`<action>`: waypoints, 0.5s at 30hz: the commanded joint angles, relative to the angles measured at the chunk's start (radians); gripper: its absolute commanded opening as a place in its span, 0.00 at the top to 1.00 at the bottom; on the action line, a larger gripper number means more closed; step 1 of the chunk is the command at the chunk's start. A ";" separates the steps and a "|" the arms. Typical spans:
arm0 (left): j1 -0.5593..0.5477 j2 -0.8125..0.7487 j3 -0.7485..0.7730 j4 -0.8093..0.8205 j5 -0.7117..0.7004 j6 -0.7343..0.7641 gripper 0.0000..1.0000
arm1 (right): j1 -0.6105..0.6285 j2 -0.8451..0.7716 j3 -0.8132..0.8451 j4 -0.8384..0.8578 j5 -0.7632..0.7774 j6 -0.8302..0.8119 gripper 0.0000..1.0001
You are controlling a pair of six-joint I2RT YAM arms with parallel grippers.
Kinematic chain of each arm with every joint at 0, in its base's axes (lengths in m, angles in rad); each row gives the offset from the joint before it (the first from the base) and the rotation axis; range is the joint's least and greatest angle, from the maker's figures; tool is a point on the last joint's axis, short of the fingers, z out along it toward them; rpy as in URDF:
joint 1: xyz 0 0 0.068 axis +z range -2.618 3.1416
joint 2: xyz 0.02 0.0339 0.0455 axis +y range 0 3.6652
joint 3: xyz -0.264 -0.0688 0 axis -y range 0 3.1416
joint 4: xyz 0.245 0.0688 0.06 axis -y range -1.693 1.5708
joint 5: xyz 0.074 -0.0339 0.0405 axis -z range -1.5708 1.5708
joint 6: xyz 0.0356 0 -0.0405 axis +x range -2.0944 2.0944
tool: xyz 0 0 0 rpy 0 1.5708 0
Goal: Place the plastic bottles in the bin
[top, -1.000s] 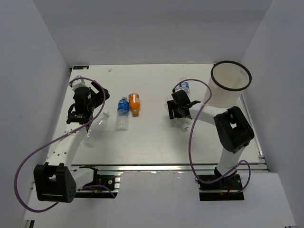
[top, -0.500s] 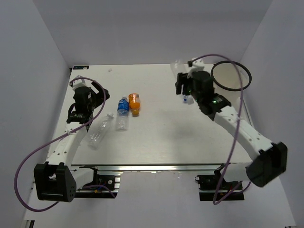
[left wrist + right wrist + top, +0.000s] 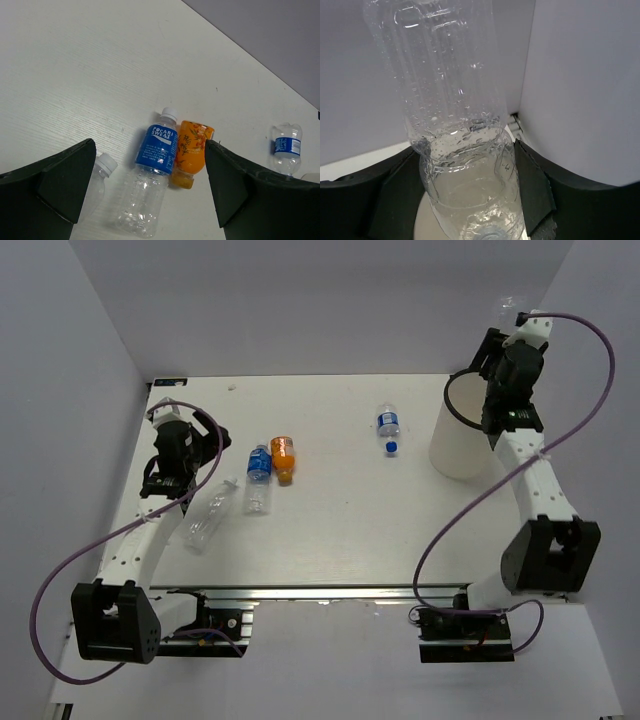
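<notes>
My right gripper (image 3: 503, 335) is raised above the bin (image 3: 455, 445), a tall white bucket with a black rim at the back right. It is shut on a clear unlabelled plastic bottle (image 3: 457, 115), cap pointing down, with the black fingers (image 3: 532, 187) pressed on both sides. My left gripper (image 3: 150, 150) hangs open over the left cluster. That cluster is a blue-labelled bottle (image 3: 156, 172), an orange bottle (image 3: 191, 150) touching it, and a clear bottle (image 3: 205, 518) whose white cap (image 3: 106, 163) shows. Another blue-labelled bottle (image 3: 388, 426) lies alone at mid-table.
White walls close in the table on the left, back and right. The bin stands against the right wall. The arm bases and purple cables (image 3: 60, 590) run along the near edge.
The right arm lifted the clear bottle from the table's middle and swung it up and right to above the bin. The left arm and the other bottles stayed put.
</notes>
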State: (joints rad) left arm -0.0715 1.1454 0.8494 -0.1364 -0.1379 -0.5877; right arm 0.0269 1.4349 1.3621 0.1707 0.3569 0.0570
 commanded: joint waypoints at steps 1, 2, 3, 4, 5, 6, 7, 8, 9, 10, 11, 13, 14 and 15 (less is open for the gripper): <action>-0.001 0.011 0.046 -0.020 0.009 0.012 0.02 | -0.048 0.103 0.124 0.031 0.020 0.016 0.50; -0.001 0.011 0.048 -0.022 0.012 0.014 0.02 | -0.053 0.140 0.141 0.015 0.045 0.030 0.46; -0.001 0.013 0.050 -0.023 0.009 0.014 0.02 | -0.056 0.147 0.149 0.001 0.057 0.040 0.39; -0.001 0.013 0.050 -0.025 0.006 0.017 0.02 | -0.056 0.147 0.138 -0.014 0.062 0.058 0.34; -0.001 0.011 0.051 -0.028 -0.006 0.019 0.02 | -0.056 0.122 0.114 -0.007 0.060 0.069 0.30; -0.001 0.010 0.051 -0.032 -0.015 0.019 0.02 | -0.056 0.098 0.077 0.016 0.057 0.078 0.26; -0.001 0.007 0.051 -0.032 -0.023 0.020 0.02 | -0.056 0.072 -0.020 0.053 0.057 0.090 0.25; -0.001 0.005 0.050 -0.031 -0.031 0.019 0.02 | -0.056 0.008 -0.075 0.152 0.053 0.098 0.23; -0.001 0.005 0.048 -0.029 -0.037 0.019 0.02 | -0.056 -0.025 -0.122 0.199 0.053 0.105 0.19; -0.001 0.005 0.048 -0.028 -0.037 0.019 0.02 | -0.056 -0.049 -0.162 0.231 0.056 0.106 0.18; -0.001 0.007 0.048 -0.028 -0.035 0.019 0.02 | -0.056 -0.089 -0.200 0.251 0.044 0.103 0.15; -0.001 0.008 0.048 -0.022 -0.026 0.016 0.02 | -0.056 -0.113 -0.198 0.233 0.034 0.099 0.11; -0.001 0.013 0.047 -0.022 -0.023 0.014 0.02 | -0.056 -0.123 -0.170 0.219 0.027 0.087 0.11; -0.001 0.016 0.048 -0.020 -0.019 0.012 0.02 | -0.056 -0.125 -0.150 0.172 0.025 0.086 0.11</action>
State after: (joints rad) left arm -0.0715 1.1618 0.8600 -0.1574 -0.1535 -0.5804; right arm -0.0288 1.3495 1.1587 0.2634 0.3836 0.1356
